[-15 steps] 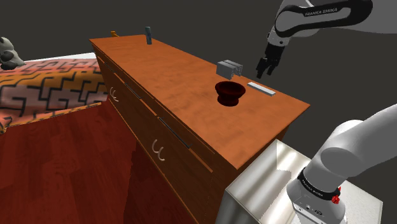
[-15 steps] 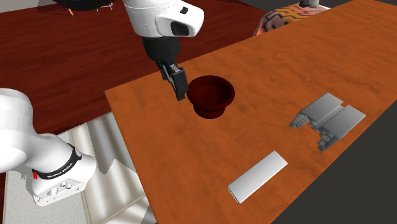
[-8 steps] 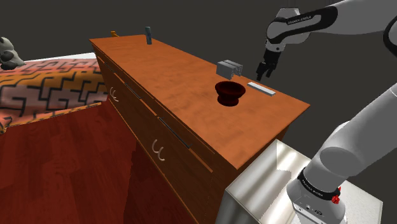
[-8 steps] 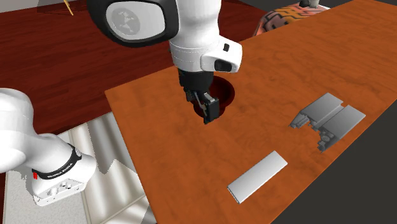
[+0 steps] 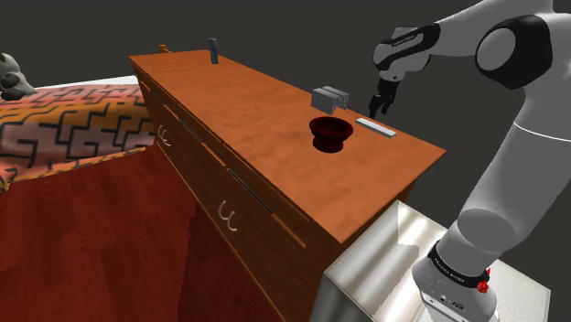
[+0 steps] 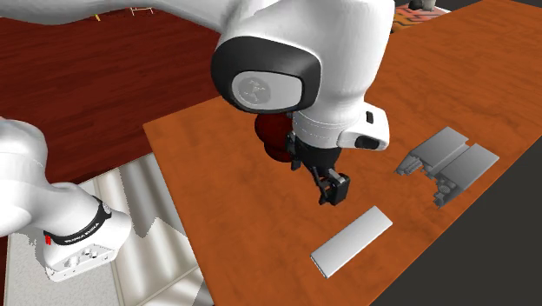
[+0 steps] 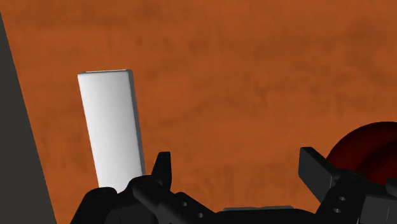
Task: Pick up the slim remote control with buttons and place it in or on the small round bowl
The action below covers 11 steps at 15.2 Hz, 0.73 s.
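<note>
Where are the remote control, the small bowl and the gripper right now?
remote control (image 6: 352, 242): second exterior view, middle of its flat grey top face.
small bowl (image 5: 330, 141): shoulder view, on its dark red outer wall.
gripper (image 7: 236, 167): wrist view, midway between its open fingertips, above the wood top.

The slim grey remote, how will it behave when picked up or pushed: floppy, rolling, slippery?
The remote looks like a thin, straight-edged slab: probably stiff, unlikely to roll. Lying flat on the dresser top, it would likely slide when pushed. Its plain smooth faces may prove slippery.
</note>
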Tool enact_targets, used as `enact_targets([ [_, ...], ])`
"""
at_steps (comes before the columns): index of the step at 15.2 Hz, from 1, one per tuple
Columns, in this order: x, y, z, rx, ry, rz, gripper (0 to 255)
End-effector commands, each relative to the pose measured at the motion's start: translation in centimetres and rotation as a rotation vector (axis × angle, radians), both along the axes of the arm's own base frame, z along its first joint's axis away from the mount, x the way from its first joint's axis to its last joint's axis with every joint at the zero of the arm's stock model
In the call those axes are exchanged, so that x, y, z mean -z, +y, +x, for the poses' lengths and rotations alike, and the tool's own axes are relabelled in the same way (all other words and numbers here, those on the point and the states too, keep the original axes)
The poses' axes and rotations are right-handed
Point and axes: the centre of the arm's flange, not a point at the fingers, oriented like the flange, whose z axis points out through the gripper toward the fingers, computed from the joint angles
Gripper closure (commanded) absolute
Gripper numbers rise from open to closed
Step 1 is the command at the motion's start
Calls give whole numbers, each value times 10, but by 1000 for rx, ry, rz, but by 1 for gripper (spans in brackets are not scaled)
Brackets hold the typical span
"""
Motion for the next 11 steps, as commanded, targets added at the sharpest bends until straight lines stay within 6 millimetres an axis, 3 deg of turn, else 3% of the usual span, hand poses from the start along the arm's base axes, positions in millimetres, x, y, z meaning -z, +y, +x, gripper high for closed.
enact_targets([
  [1, 15, -22, 8, -4, 7, -2, 0],
  [10, 72, -118, 52, -18, 40, -8, 0],
  [11, 74, -121, 53, -19, 41, -8, 0],
])
